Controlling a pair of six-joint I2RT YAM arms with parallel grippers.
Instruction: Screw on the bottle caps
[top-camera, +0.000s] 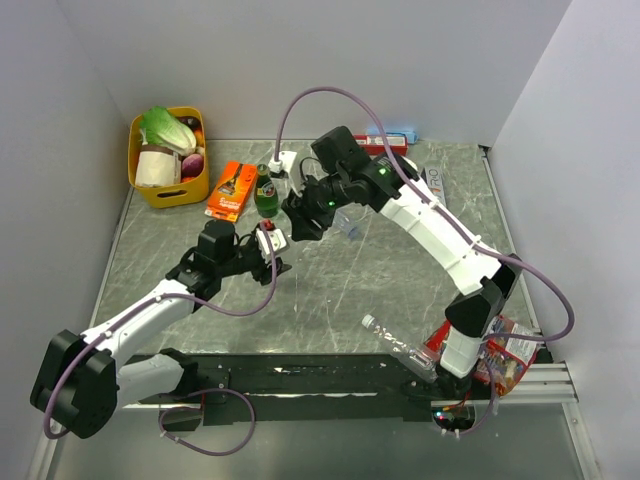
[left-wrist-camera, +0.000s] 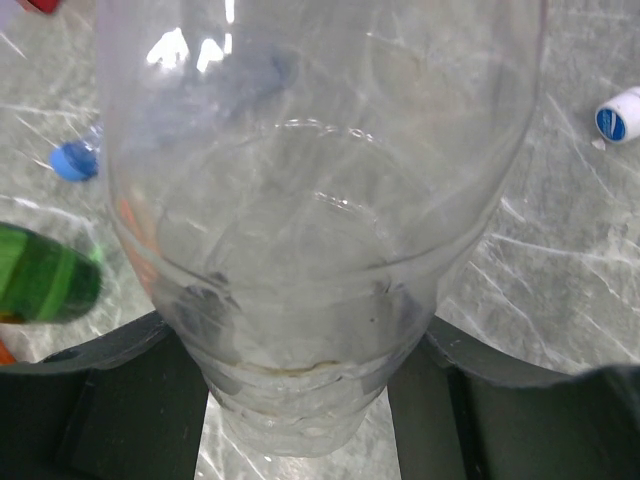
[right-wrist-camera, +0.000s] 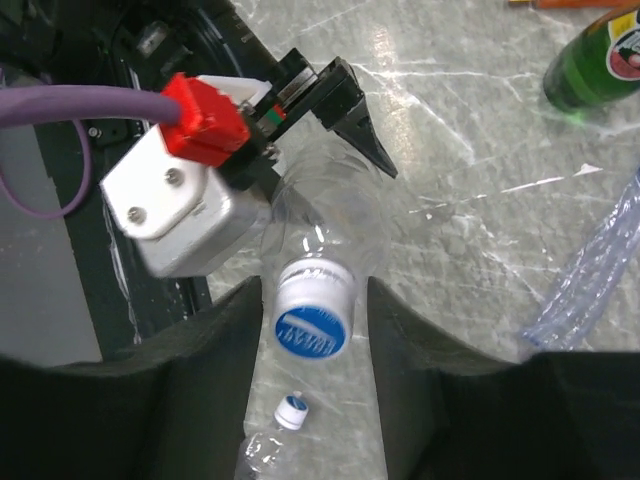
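- Left hand (left-wrist-camera: 300, 420): closed on the bottle (left-wrist-camera: 310, 230). One finger (left-wrist-camera: 120, 400) presses each side of its clear wall. The bottle stands neck upward between them and fills the left wrist view.
- Right hand (right-wrist-camera: 315, 300): directly above my left hand, pointing down over the neck of the held bottle. Its fingers (right-wrist-camera: 200, 390) stand on either side of the bottle cap (right-wrist-camera: 312, 322) with a thin gap at each side, so this hand is open and grips nothing.
- Bottle cap: white wall, blue printed top. It sits on the mouth of the held bottle, between my right fingers. I cannot tell how far down it is screwed.
- Second cap (left-wrist-camera: 620, 113): lies on the grey marbled worktop (left-wrist-camera: 560, 260), to the right of my left hand and apart from it.
- Blue cap (left-wrist-camera: 72, 160): to the left of my left hand, blurred.
- Second bottle (top-camera: 398, 347): lies on its side on the worktop, well behind my right hand, near that arm's base.
- Green glass bottle (left-wrist-camera: 40, 275): near my left hand, on its left side.
- Yellow basket (top-camera: 165, 190): well beyond my left hand, to its left.
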